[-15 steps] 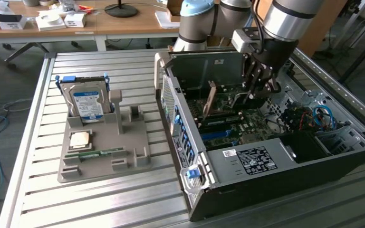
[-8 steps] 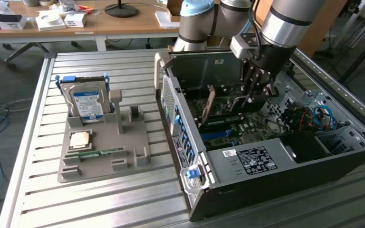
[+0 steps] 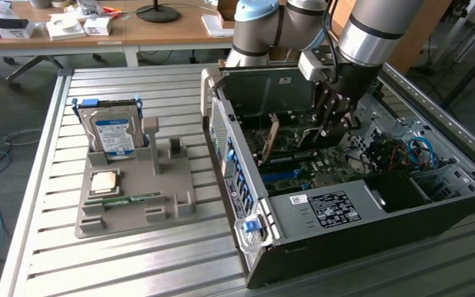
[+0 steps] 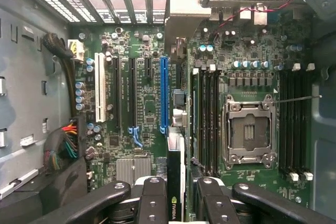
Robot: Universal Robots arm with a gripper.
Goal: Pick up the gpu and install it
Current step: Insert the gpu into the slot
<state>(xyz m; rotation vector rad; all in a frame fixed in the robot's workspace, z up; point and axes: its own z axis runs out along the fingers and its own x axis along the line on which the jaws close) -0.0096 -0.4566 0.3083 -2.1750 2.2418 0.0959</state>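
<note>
1. Wrist view showed the gripper (image 4: 177,195) clamped on the gpu (image 4: 174,166), which stood edge-on between the fingers (image 4: 154,200).
2. The gpu hung inside the case (image 3: 303,230), over the motherboard (image 4: 142,51) and just beside the blue slot (image 4: 164,93); whether it was seated I could not tell.
3. It looked light, stiff and thin, yet fragile. It was best held by its bare board edges, clear of components, and kept square, since twisting could crack it.

Arm (image 3: 378,28) angled downward, end effector (image 4: 176,195) clamped
</note>
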